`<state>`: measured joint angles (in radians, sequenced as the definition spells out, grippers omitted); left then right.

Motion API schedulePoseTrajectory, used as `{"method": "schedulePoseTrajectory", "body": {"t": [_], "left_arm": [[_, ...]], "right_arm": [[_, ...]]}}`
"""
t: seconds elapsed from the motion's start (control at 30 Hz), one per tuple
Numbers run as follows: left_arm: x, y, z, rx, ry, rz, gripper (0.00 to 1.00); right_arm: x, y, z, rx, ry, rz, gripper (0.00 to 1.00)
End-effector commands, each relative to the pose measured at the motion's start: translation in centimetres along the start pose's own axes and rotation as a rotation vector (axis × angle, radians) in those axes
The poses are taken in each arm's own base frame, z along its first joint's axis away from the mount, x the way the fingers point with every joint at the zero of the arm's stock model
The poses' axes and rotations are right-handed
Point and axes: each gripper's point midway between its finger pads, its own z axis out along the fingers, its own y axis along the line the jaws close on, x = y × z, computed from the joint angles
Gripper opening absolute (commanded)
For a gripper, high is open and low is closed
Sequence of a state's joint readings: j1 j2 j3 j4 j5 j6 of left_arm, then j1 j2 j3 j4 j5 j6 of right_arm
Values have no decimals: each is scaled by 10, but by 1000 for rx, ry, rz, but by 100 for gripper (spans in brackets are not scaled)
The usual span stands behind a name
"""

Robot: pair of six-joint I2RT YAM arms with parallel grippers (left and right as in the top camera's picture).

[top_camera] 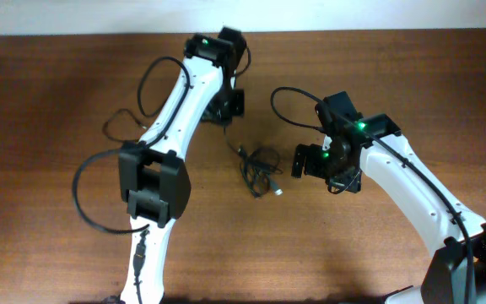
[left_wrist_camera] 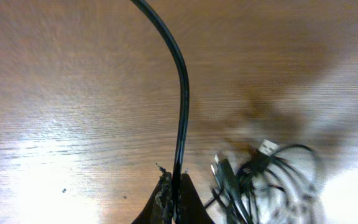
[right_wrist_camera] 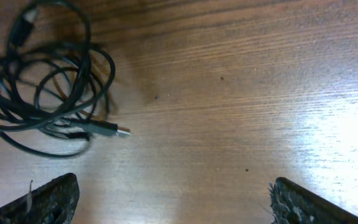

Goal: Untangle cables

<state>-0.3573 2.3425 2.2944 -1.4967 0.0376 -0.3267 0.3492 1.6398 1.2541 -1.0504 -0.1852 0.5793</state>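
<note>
A tangled bundle of thin black cables [top_camera: 258, 171] lies mid-table between the arms, with a silver plug tip [top_camera: 278, 192] poking out. My left gripper [top_camera: 229, 112] is behind it, shut on one black cable strand [left_wrist_camera: 182, 106] that runs from the closed jaws away across the wood. The bundle [left_wrist_camera: 269, 183] is blurred just right of my left gripper [left_wrist_camera: 178, 182]. My right gripper [top_camera: 304, 160] is to the right of the bundle, and its fingers [right_wrist_camera: 50, 200] stand wide apart over bare wood. The bundle [right_wrist_camera: 42, 93] and a plug [right_wrist_camera: 114, 130] lie up and left of my right gripper [right_wrist_camera: 173, 205].
Another thin black cord [top_camera: 118, 121] curls on the wood left of the left arm. Thicker arm wires loop near the left arm's base [top_camera: 87, 198] and above the right wrist [top_camera: 289, 101]. The table's far edge [top_camera: 74, 35] meets a white wall.
</note>
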Motion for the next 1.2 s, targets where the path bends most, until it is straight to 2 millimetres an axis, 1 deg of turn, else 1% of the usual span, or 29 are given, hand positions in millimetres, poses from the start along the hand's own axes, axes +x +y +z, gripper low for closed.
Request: {"method": "schedulePoseTrajectory", "body": {"t": [0.0,0.07,0.13,0.23,0.27,0.33,0.4,0.47,0.6,0.7,0.8,0.87,0.93,1.0,1.1,1.17], "left_arm": [[-5,-28,-76,174,-139,105,0],[-3,-36,-102,227,-182,129,0],[3,-45,-127,293,-221,189,0],[11,-55,-157,368,-273,232,0],[16,-58,-172,400,-298,242,0],[22,-60,-188,424,-328,252,0],[25,-59,-196,428,-346,256,0],[29,-60,-199,439,-344,258,0],[38,-72,-203,523,-308,276,0],[44,-81,-210,588,-302,317,0],[49,-85,-225,624,-335,348,0],[51,-84,-241,633,-387,361,0],[55,-81,-262,642,-452,375,0],[66,-79,-294,665,-547,405,0],[82,-75,-333,682,-665,440,0],[94,-72,-353,690,-728,458,0]], "right_arm": [[1,-3,2,9,4,9,98],[1,-3,2,9,5,9,99],[1,-3,2,9,5,9,99],[1,-3,2,9,5,9,99],[1,-3,2,9,4,9,99],[1,-3,2,9,4,9,99],[1,-2,2,2,6,9,99],[1,10,2,-58,17,4,99],[-2,28,0,-155,20,-10,99],[-3,31,0,-166,16,-13,99],[-3,31,0,-166,16,-13,99],[-3,31,0,-166,16,-13,99],[-3,31,0,-166,15,-13,99],[-3,31,0,-167,14,-13,99],[-4,32,-1,-170,10,-15,99],[-5,32,-1,-172,7,-15,99]]}}
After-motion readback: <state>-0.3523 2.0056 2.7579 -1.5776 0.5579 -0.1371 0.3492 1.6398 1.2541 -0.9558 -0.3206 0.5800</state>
